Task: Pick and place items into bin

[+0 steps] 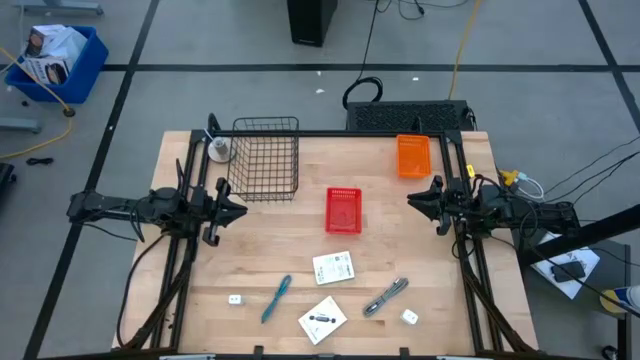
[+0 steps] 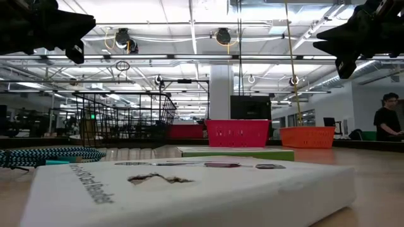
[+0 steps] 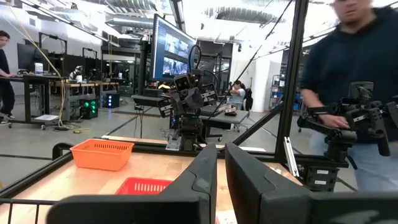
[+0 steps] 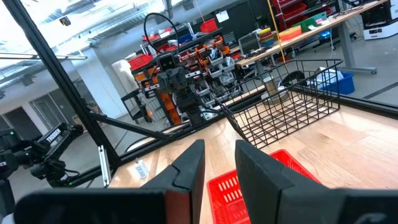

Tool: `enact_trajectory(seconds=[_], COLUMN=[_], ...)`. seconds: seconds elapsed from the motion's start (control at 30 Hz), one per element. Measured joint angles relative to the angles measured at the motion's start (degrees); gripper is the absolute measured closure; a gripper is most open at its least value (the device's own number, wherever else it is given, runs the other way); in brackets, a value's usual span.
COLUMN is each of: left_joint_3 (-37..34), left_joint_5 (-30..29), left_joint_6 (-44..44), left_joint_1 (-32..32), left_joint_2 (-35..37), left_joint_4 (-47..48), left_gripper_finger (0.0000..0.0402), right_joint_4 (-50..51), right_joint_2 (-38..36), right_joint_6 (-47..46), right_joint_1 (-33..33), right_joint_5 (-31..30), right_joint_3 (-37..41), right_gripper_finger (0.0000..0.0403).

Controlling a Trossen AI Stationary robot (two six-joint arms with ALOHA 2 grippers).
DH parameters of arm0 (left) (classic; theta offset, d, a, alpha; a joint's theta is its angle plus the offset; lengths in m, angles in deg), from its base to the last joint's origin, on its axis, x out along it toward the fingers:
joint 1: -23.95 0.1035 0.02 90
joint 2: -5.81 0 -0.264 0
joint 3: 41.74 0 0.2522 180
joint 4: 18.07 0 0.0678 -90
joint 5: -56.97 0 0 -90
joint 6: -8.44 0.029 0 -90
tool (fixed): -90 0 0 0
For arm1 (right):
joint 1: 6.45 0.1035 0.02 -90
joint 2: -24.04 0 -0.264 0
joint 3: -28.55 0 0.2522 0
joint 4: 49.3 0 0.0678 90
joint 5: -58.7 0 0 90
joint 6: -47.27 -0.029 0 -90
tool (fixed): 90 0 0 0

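You have three bins: black wire basket, red bin, orange bin. Loose items: two white packets, two tiny blocks, one teal cable, apparently one grey cable.

Pale matt wooden tabletop bearing a black wire-mesh metal basket, red and orange perforated plastic bins, and a grey bundled cable.
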Motion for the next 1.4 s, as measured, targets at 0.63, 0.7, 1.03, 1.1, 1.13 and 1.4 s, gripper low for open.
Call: enact_trajectory(seconds=[0.63,0.7,1.03,1.1,1.13,1.4], left_joint_3=[0.0,0.0,0.0,0.0,0.0,0.0], left_joint_5=[0.0,0.0,0.0,0.0,0.0,-0.2], left_joint_6=[0.0,0.0,0.0,0.0,0.0,0.0], left_joint_1=[0.0,0.0,0.0,0.0,0.0,0.0], left_joint_2=[0.0,0.0,0.0,0.0,0.0,0.0], left_joint_4=[0.0,0.0,0.0,0.0,0.0,0.0], left_gripper_finger=[0.0364,0.0364,0.0364,0.0364,0.0364,0.0364], right_joint_4=[-0.1,-1.0,-7.1,-9.1,-10.2,-21.9], right_joint_2=[0.0,0.0,0.0,0.3,0.5,3.9], right_joint_6=[-0.2,-2.0,-22.6,-24.4,-24.5,-35.6], right_joint_1=[0.0,0.0,0.0,0.0,0.0,0.0], right_joint_5=[0.0,0.0,0.0,0.0,0.0,0.6], right_joint_3=[0.0,0.0,0.0,0.0,0.0,0.0], right_gripper_finger=[0.0318,0.0318,0.0318,0.0318,0.0318,0.0318])
